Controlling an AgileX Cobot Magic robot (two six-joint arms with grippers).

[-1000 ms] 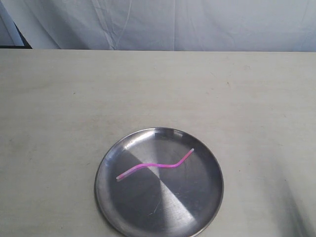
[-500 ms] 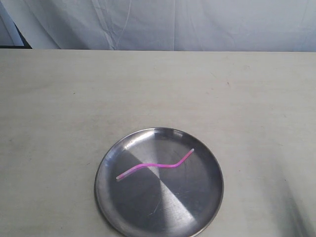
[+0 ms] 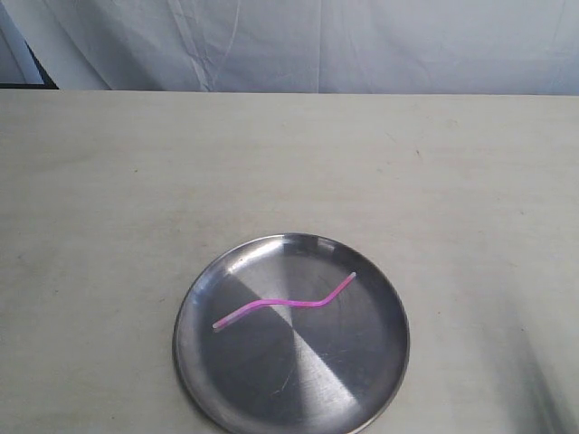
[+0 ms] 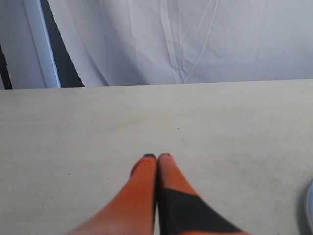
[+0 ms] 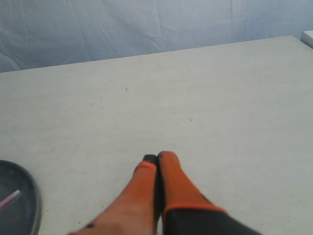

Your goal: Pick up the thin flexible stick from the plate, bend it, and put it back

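Note:
The round silver plate (image 3: 362,380) lies on the table near the front edge of the exterior view. On it rests the thin pink stick (image 3: 285,303), wavy, with whitish ends. Neither gripper shows in the exterior view. In the left wrist view my left gripper (image 4: 157,156) is shut with nothing between its orange fingers, over bare table; a sliver of the plate's rim (image 4: 310,203) shows at the frame edge. My right gripper (image 5: 157,157) is shut and empty too, with the plate's rim (image 5: 35,198) and one end of the stick (image 5: 10,199) off to its side.
A pale wooden table (image 3: 289,163) spreads all around the plate. White cloth (image 3: 317,45) hangs behind the far edge. A dark gap and a white post (image 4: 44,44) stand at the backdrop's corner.

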